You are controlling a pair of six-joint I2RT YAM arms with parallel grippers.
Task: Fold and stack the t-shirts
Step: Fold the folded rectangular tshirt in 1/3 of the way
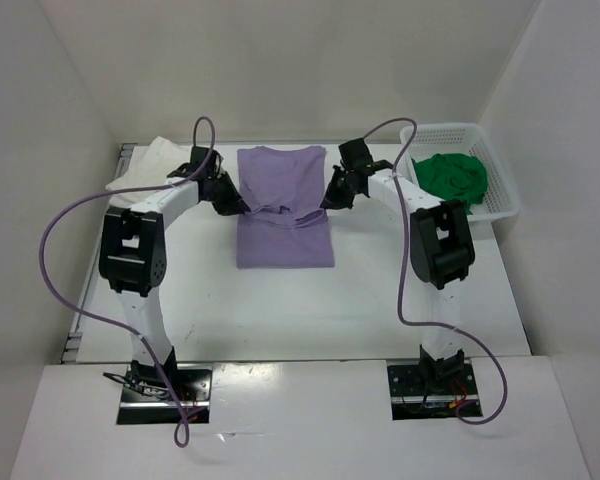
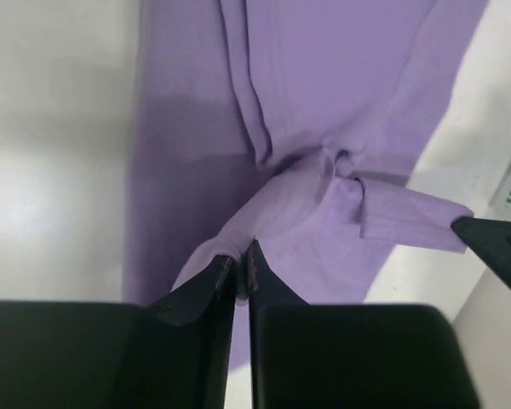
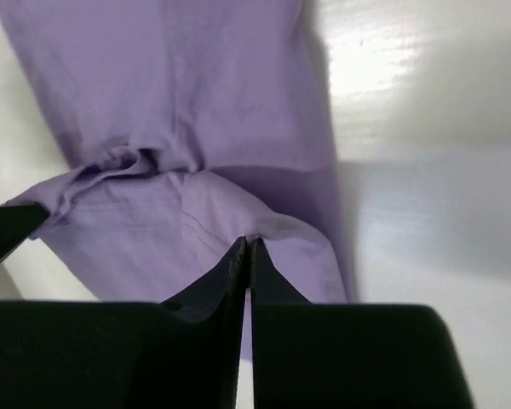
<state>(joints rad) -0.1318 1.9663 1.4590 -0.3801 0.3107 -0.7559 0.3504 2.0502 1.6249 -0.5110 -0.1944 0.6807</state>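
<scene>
Noted lavender t-shirt (image 1: 283, 240) flat at centre of table (image 1: 280, 310), between the arms, bunched across its middle. Noted left gripper (image 2: 243, 256) pinching a raised fold at the shirt's left edge, jaws all but closed (hairline slit visible in the wrist view). Noted right gripper (image 3: 245, 247) closed tight on the opposite edge fold, cloth tented up to the tips. Recorded white t-shirt (image 1: 150, 158) crumpled at the far left corner, beside the left arm. Recorded green t-shirt (image 1: 455, 175) heaped inside basket (image 1: 498, 198) at far right.
</scene>
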